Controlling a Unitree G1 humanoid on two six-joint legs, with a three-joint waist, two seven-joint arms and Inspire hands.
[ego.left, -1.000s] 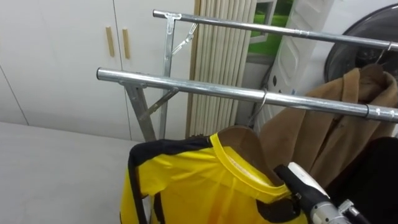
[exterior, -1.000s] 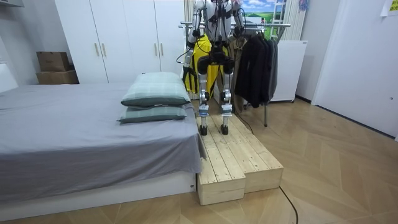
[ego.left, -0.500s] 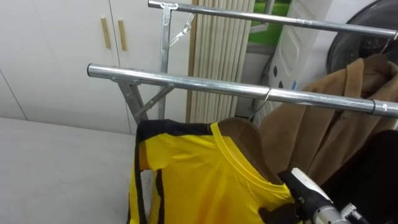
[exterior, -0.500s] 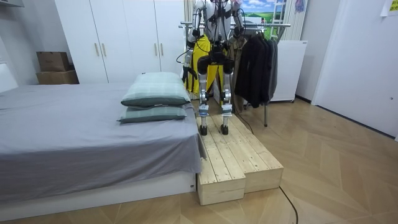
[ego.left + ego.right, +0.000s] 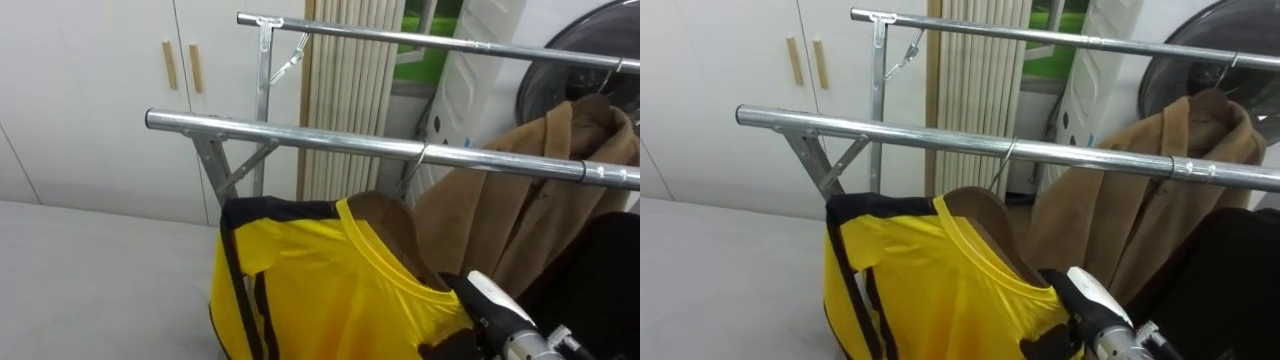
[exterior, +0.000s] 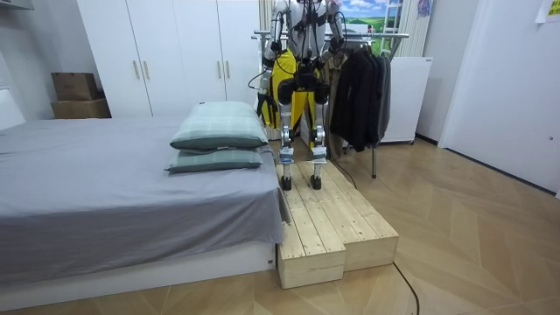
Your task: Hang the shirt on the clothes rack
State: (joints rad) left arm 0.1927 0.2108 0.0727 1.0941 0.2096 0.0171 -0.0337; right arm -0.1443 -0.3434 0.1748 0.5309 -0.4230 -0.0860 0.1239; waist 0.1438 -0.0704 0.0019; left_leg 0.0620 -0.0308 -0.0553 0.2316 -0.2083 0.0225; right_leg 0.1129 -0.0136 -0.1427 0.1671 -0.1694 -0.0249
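Before white wardrobe doors [image 5: 90, 80], a yellow shirt [image 5: 320, 290] on its hanger [image 5: 390, 215] is seen apparently hooked over the front rail [image 5: 300, 135], the right hand [image 5: 478, 312] set at its shoulder, grip impossible to tell, so letting go and drawing clear is judged next.

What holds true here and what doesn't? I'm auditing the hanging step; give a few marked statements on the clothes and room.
The yellow shirt sits on a hanger hooked over the near rail. True.
The wardrobe doors stand open. False: they are shut.
The robot stands on a wooden platform beside the bed. True.
The beige coat lies on the bed. False: it hangs from the far rail, right of the shirt.
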